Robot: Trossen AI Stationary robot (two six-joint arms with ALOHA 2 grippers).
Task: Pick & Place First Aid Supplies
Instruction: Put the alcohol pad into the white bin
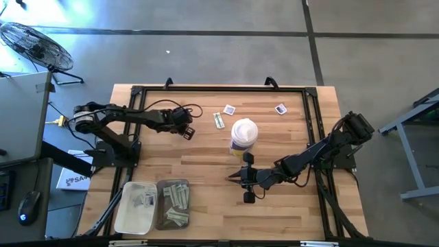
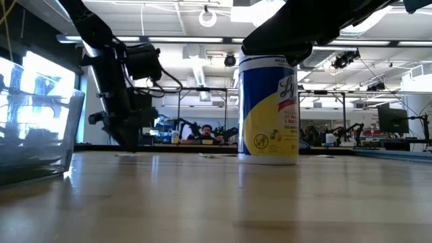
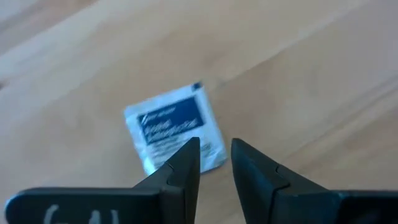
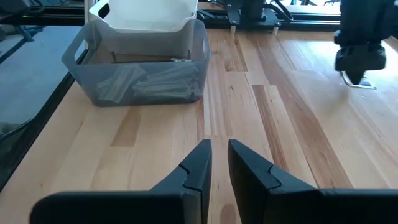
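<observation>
Seeing my left gripper (image 3: pixel 214 160) parted a crack, empty, right above a square blue-print packet (image 3: pixel 176 127) lying flat, turned corner-on to the fingers, well off the canister (image 1: pixel 243 134). Right gripper (image 4: pixel 219 163) beside the canister, a slim gap between its fingers, holding nothing.

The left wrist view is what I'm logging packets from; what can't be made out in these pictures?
- Square packet: left wrist view, print blurred, corner behind left gripper.
- Three loose packets: high view, too small to read.
- Bins' contents: right wrist view, veiled by translucent wall.
</observation>
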